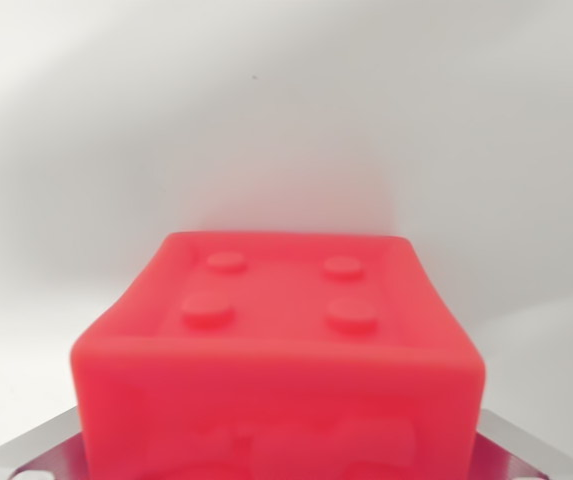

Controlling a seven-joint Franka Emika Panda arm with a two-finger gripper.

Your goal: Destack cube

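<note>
A soft red cube [278, 350] with four round studs on its upper face fills the lower middle of the wrist view, very close to the camera. Its side walls bow inward as if squeezed. My gripper [281, 455] sits at the bottom edge, shut on the red cube. Metal plates [41, 445] of the gripper show to either side of the cube, and the dark, red-tinted fingertip pads are against it. No second cube is visible; whatever lies under the red one is out of sight.
A plain white surface [286, 120] spreads behind and around the cube, with a soft shadow just beyond its far edge. A tiny dark speck [253, 74] marks the surface far back.
</note>
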